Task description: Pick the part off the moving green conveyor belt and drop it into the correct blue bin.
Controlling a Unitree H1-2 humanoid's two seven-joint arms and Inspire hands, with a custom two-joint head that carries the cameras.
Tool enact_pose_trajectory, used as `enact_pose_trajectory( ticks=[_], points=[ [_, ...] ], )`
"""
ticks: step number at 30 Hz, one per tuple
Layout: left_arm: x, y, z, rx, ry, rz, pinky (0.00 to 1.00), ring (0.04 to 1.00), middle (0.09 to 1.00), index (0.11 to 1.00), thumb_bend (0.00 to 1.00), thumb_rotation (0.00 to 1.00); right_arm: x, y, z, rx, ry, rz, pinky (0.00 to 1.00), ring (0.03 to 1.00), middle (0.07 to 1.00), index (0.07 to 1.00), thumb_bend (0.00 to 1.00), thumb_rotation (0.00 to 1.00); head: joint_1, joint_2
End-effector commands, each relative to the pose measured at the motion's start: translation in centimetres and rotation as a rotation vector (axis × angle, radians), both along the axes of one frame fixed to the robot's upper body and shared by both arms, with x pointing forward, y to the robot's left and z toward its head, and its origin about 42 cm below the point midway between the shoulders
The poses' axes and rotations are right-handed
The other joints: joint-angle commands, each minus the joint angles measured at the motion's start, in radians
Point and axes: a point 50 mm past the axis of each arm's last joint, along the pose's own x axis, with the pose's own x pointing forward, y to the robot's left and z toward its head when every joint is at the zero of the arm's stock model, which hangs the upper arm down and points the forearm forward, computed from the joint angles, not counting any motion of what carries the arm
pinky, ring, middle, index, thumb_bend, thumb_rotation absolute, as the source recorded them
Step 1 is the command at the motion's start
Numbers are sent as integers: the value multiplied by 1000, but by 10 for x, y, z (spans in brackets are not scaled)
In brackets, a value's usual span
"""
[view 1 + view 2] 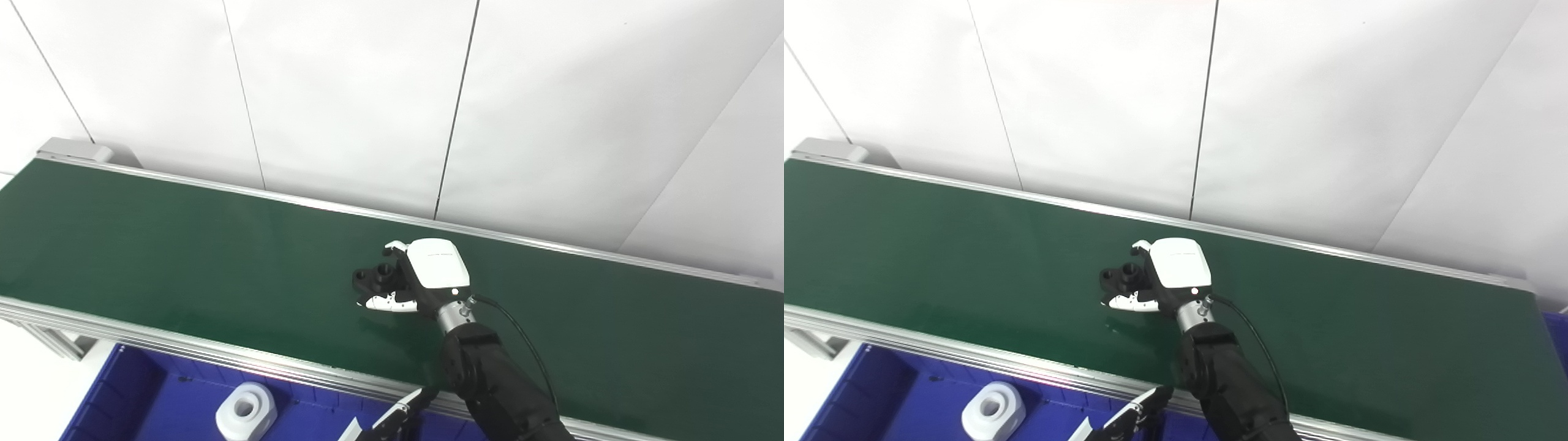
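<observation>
Left of the belt centre, below its near rail, a white part lies in the blue bin. Our left hand shows only at the frame's bottom edge; we cannot tell its state. At mid-belt the black part sits between our right hand's fingers, which look only partly curled around it. We judge we should close the grip, then lift straight up. Faint writing on the hand's back is unreadable.

No legible text or labels.
</observation>
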Motion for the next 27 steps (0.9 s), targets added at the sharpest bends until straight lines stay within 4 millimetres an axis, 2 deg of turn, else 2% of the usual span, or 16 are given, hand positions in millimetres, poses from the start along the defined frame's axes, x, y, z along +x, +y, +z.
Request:
enact_pose_trajectory(
  ticks=[1, 2, 3, 4, 7, 16, 23, 27],
  points=[
    [-4, -14, 13, -50, -55, -15, 887, 942, 944, 920, 725, 792, -8, 18, -5, -8, 24, 45, 251, 330, 463, 674, 592, 499, 2, 1],
    [-5, -15, 14, -49, -55, -12, 887, 942, 945, 920, 724, 791, -10, 18, -6, -1, 20, 43, 235, 310, 444, 668, 589, 484, 4, 6],
    [-5, -15, 15, -48, -56, -10, 886, 942, 944, 919, 734, 801, -11, 18, -8, 3, 19, 43, 167, 227, 341, 566, 537, 288, 4, 6],
    [-6, -15, 15, -46, -57, -10, 886, 942, 943, 919, 737, 804, -12, 19, -9, -7, 13, 49, 144, 198, 306, 531, 520, 221, 5, 8],
    [-7, -14, 17, -46, -55, -11, 893, 947, 948, 924, 737, 809, -19, 21, -16, -69, -19, 57, 70, 123, 207, 491, 513, 124, 4, 12],
    [-6, -12, 19, -46, -47, 6, 894, 941, 939, 913, 745, 786, -33, 13, -32, -173, 13, 56, 57, 119, 203, 485, 514, 113, -12, 22],
    [-5, -9, 17, -44, -44, -6, 917, 952, 948, 924, 746, 753, -32, 7, -26, -137, 65, 27, 74, 136, 222, 488, 512, 112, -23, 27],
    [-4, -7, 18, -30, -39, 4, 909, 945, 943, 922, 769, 751, -30, 7, -13, -100, 47, 24, 67, 125, 207, 485, 511, 111, -37, 35]
  ],
)
